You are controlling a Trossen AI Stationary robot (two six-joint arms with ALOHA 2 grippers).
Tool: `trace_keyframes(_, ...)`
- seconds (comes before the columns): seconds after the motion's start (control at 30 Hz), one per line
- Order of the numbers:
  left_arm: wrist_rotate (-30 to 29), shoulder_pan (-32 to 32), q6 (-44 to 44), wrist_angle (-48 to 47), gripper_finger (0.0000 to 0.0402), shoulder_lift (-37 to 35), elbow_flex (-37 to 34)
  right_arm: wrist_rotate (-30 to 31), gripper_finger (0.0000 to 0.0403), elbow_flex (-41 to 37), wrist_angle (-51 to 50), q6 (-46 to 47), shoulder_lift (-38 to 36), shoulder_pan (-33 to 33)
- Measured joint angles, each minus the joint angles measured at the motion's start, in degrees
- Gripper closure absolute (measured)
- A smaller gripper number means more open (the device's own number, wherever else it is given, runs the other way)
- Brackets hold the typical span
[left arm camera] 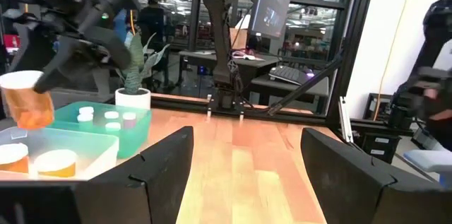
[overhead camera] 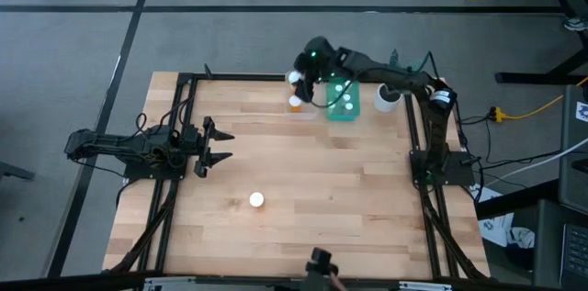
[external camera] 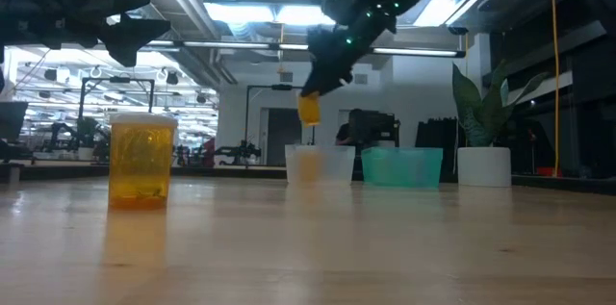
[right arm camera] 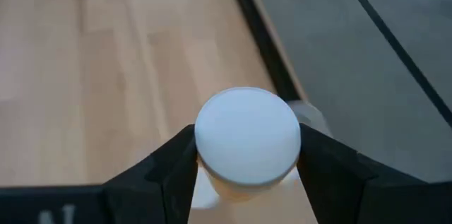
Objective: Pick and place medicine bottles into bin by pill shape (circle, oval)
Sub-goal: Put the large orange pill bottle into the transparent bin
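Observation:
My right gripper (overhead camera: 296, 80) is at the table's far edge, shut on an orange medicine bottle (external camera: 308, 109) with a white cap (right arm camera: 247, 134). It holds the bottle in the air above the clear bin (external camera: 319, 164). Two orange bottles (left arm camera: 56, 162) lie in that bin (left arm camera: 63, 145). The teal bin (overhead camera: 343, 103) stands beside it and holds several small white-capped bottles (left arm camera: 111, 116). Another orange bottle (external camera: 141, 161) stands upright on its base on the near table (overhead camera: 256, 200). My left gripper (overhead camera: 223, 144) is open and empty at the table's left. My right gripper pinches the orange bottle between its two fingers (right arm camera: 185, 155), on opposite sides of the bottle just below the white cap (right arm camera: 247, 134). The fingers come from above, slanting down. The bottle hangs lifted clear above the clear bin, cap up, slightly tilted (left arm camera: 28, 100).
A white pot with a green plant (external camera: 484, 165) stands to the right of the teal bin at the far edge (overhead camera: 388, 98). Black frame rails (overhead camera: 175, 126) run along the table's left and right sides. Bare wood lies in the table's middle.

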Motion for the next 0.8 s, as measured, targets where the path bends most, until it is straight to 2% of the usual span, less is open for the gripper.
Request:
trace_keyframes(0.17,0.0,0.0,-1.3,0.0,0.0147,0.0,0.0,0.2,0.0190,-4.8,0.7,1.2,-0.5,-3.4)
trace_keyframes(0.27,0.0,0.0,-1.3,0.0,0.0147,0.0,0.0,-0.9,0.0190,-10.3,4.9,2.4,-1.5,-5.0)
trace_keyframes(0.4,0.0,0.0,-1.0,0.0,0.0147,0.0,0.0,-3.6,0.0189,-17.3,16.0,3.0,-3.3,-6.2)
trace_keyframes(0.8,-0.4,0.0,-0.9,0.0,0.0147,0.0,0.0,-3.6,0.0189,-27.2,29.2,2.5,-3.5,-7.4)
